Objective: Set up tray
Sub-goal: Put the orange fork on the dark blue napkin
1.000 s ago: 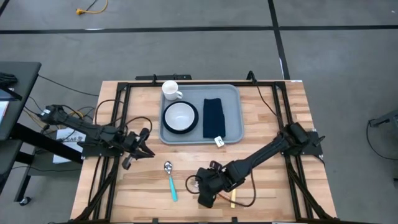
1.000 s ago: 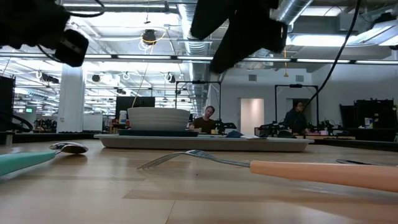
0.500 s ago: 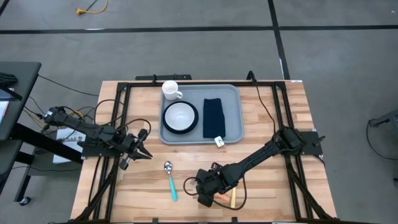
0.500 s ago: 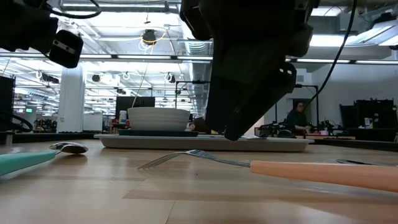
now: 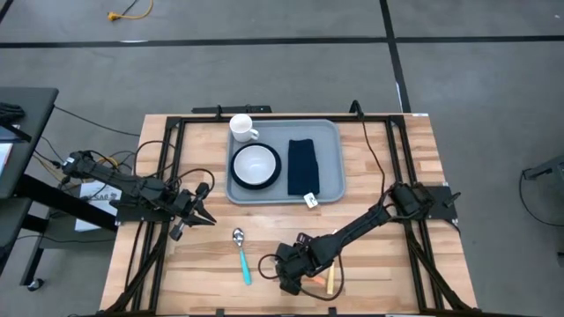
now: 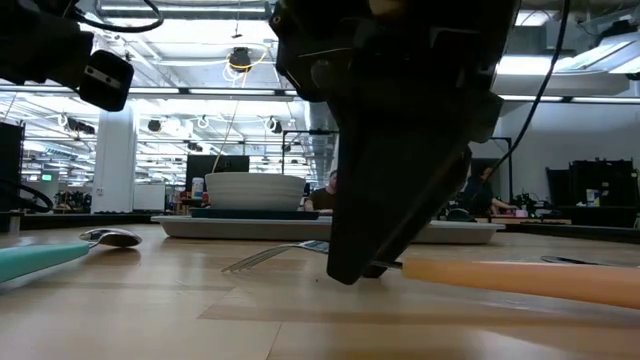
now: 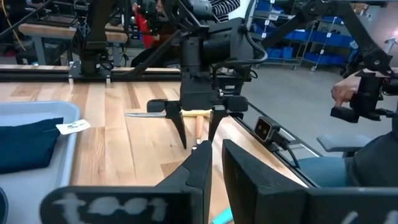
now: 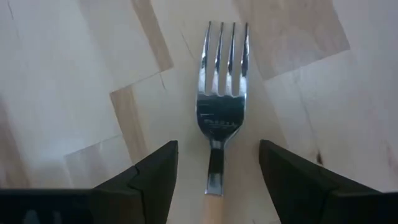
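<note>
Tray [image 5: 328, 158] lacked fork [image 8: 222, 121]. Right pincer [image 8: 217, 171] spread, straddling fork neck, well short of tray; advised closing squarely on handle. Left pincer [image 5: 199, 214] pressed together, idle.

the grey-blue tray [image 5: 328, 163] lies flat at the table's far edge, apparently square to it.

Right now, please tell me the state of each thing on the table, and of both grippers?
tray: flat on the table, holding mug, bowl and napkin.
mug: upright.
bowl: upright, on a dark plate.
napkin: folded.
spoon: lying on the table.
fork: lying flat, not gripped.
right gripper: open, astride the fork.
left gripper: shut, empty.
</note>
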Controlling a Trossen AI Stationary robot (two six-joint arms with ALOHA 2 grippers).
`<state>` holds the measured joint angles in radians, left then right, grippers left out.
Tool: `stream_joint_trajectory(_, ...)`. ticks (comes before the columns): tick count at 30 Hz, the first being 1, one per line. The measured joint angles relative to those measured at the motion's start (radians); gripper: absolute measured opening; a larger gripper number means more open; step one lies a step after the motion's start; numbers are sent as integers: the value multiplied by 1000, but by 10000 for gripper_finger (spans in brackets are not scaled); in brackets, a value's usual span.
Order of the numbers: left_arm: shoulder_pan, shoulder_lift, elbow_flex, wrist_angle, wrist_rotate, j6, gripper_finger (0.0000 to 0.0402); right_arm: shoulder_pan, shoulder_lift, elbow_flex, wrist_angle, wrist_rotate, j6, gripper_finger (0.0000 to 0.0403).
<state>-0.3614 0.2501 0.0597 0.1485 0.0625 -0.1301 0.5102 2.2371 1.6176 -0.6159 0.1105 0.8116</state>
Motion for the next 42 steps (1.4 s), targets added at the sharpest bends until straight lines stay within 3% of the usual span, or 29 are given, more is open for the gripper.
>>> stream_joint_trajectory(6,0,0,0,-5,-18,-1,25,-3,23,2,-11,1,23,216)
stream_joint_trajectory(9,0,0,0,-5,-21,-1,25,-10,22,2,-22,-1,47,196)
stream_joint_trajectory(20,0,0,0,-5,-22,-6,25,-39,21,43,-93,-45,56,15)
stream_joint_trajectory(25,0,0,0,-14,-22,-6,25,-41,25,79,-137,-45,79,27)
stream_joint_trajectory(29,0,0,0,-27,-23,-6,25,-45,31,113,-164,-45,81,9)
stream_joint_trajectory(42,0,0,0,-28,-24,-6,25,-91,30,351,-409,9,106,2)
